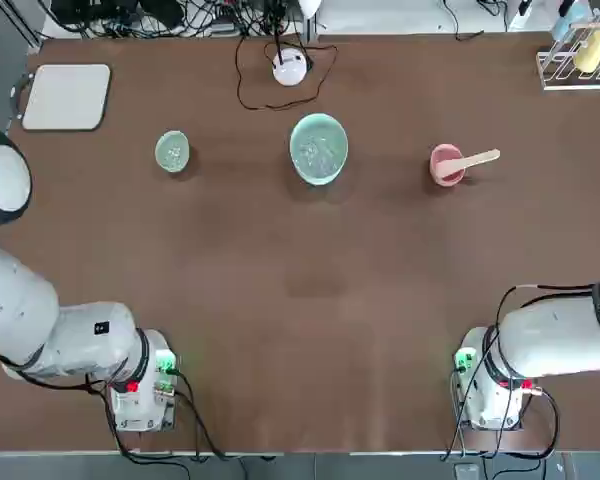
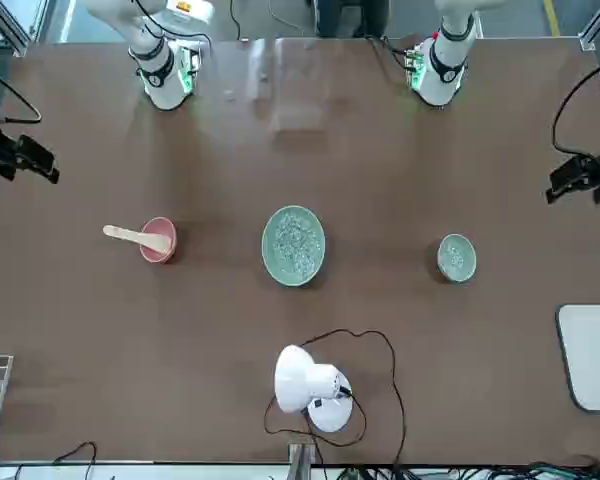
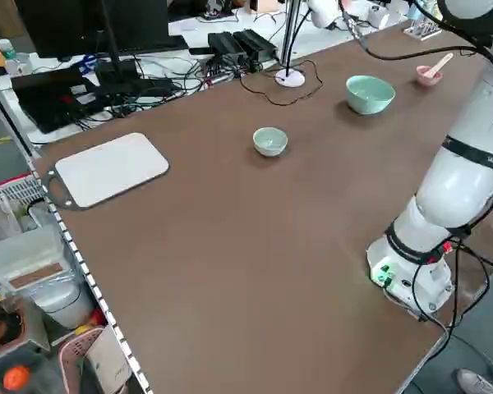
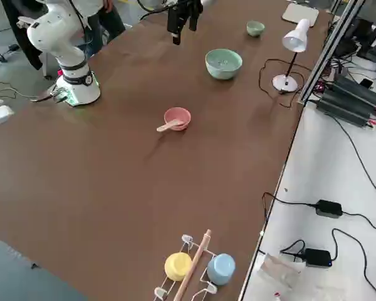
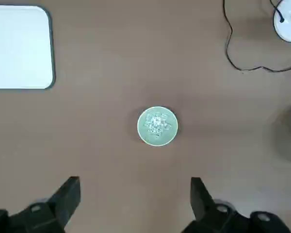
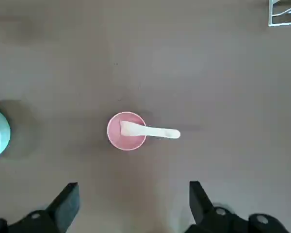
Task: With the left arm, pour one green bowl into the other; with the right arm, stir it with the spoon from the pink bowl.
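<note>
Near edge: one person (image 2: pixel 350 18), legs only, behind the table between the two white robot arms. Left gripper (image 5: pixel 136 182) hangs above the table's left part, fingers wide apart, nothing between them, facing down at the small green bowl. Right gripper (image 6: pixel 134 185) is over the right part, also wide and unloaded, facing down at the pink bowl. Brown table (image 1: pixel 300 260), smooth, faintly glossy. Three round bowls in a loose row: pink bowl (image 1: pixel 439 155) right, slightly nearer; big green bowl (image 1: pixel 319 126) middle, widest; small green bowl (image 1: pixel 172 151) left, well apart from it. Both green ones are smooth, pale-rimmed, holding clear glinting bits, too many to count. One spoon (image 6: pixel 148 130), flat, light wood, broad end in the pink bowl, handle across the rim and pointing right. Just beyond the big bowl: one lamp (image 1: pixel 290 66), white, round base, thin dark cable (image 1: pixel 242 75) looped around it on the table. Far left: one white board (image 1: pixel 67 97), flat, rounded corners, dark edging. Far right: one white wire rack (image 1: pixel 572 70) with two cups, yellow cup (image 4: pixel 178 266) and blue cup (image 4: pixel 221 269), plus one wooden rod (image 4: pixel 193 264). Farthest: white desk (image 4: pixel 326 251) with tangled black cords (image 1: pixel 200 18).
</note>
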Tool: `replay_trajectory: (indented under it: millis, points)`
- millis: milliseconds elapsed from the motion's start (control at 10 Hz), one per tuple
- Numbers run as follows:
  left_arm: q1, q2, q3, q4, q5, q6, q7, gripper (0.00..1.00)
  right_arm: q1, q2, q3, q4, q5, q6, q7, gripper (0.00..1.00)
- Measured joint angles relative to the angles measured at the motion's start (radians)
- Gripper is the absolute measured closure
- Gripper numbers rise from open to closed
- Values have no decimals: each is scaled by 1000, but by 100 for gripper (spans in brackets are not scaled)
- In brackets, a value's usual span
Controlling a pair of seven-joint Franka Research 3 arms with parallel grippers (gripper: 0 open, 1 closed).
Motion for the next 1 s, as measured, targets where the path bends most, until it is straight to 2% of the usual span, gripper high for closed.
replay_trajectory:
  millis: [400, 500, 700, 900, 1000]
  points:
    - [3, 2, 1, -5, 0, -3, -6, 0, -3, 0, -1, -20, 0, 30, 1, 0]
    - [17, 10, 1, -9, 0, -3, -9, 0, -13, 1, -3, -74, -1, 118, 1, 0]
    - [52, 32, 1, -11, -1, -3, -4, 0, -39, 13, -4, -253, -1, 350, 0, 0]
    - [58, 44, 1, -24, -1, -4, -4, 0, -65, 23, -4, -370, 4, 475, -13, 0]
    - [65, 59, 1, -39, -4, 16, -4, 0, -77, 25, -3, -403, 30, 493, -38, 0]
